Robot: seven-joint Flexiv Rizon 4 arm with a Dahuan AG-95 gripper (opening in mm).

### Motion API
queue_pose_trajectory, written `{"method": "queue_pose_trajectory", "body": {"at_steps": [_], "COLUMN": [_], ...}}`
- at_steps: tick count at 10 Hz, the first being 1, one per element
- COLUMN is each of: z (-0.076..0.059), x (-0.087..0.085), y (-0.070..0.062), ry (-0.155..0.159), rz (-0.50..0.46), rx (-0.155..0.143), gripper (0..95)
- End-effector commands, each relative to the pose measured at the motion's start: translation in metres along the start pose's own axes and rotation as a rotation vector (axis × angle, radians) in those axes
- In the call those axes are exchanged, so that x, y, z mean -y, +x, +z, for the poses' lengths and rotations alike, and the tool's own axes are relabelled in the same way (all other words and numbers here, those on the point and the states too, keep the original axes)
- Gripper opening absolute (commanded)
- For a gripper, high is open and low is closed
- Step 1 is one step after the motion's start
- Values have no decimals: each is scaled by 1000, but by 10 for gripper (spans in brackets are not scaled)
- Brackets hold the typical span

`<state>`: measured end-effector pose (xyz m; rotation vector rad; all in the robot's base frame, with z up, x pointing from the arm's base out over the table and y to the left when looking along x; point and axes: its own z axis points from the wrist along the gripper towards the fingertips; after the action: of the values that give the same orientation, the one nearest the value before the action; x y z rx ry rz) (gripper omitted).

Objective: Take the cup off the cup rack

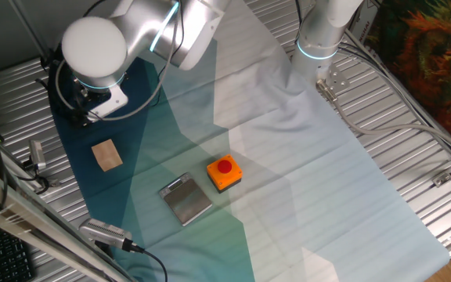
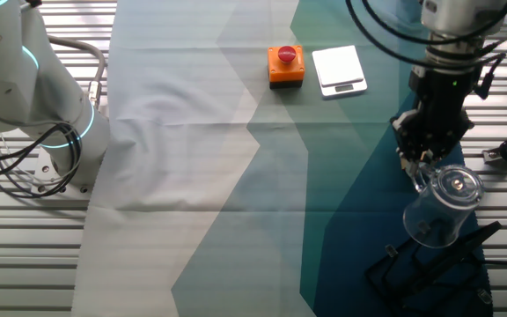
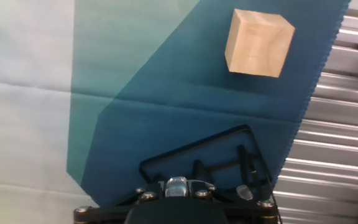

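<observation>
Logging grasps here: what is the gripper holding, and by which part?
The gripper holds the small transparent glass cup, tilted above the black frame rack. It grips the cup's handle; the exact contact cannot be told.

Clear cup tilted, apparently above black rack.

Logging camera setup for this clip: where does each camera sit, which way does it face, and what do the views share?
One fixed view: high, looking down at the orange box, grey plate and wooden block; arm's joints show.
The other fixed view: opposite side, showing the gripper by the cup above the cup rack; arm base at left.
Hand view: looks down onto rack and block; only the hand's underside shows.
Shared: box and plate in both fixed views.
</observation>
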<state>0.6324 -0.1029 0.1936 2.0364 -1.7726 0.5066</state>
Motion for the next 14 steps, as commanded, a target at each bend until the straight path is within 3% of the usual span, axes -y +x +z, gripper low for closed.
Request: {"method": "queue_pose_trajectory", "body": {"at_steps": [1, 5, 7, 8, 10, 11, 14], "z": [-5, -16, -16, -20, -26, -27, -24], "x": [-1, -2, 0, 0, 1, 2, -1], "y": [0, -3, -4, -7, -16, -19, -37], "ry": [-6, -21, -45, -67, -83, -90, -104], "rz": [8, 73, 136, 174, 216, 229, 312], "rx": [-4, 34, 97, 106, 88, 92, 132], "gripper": [0, 0, 0, 0, 0, 0, 0]}}
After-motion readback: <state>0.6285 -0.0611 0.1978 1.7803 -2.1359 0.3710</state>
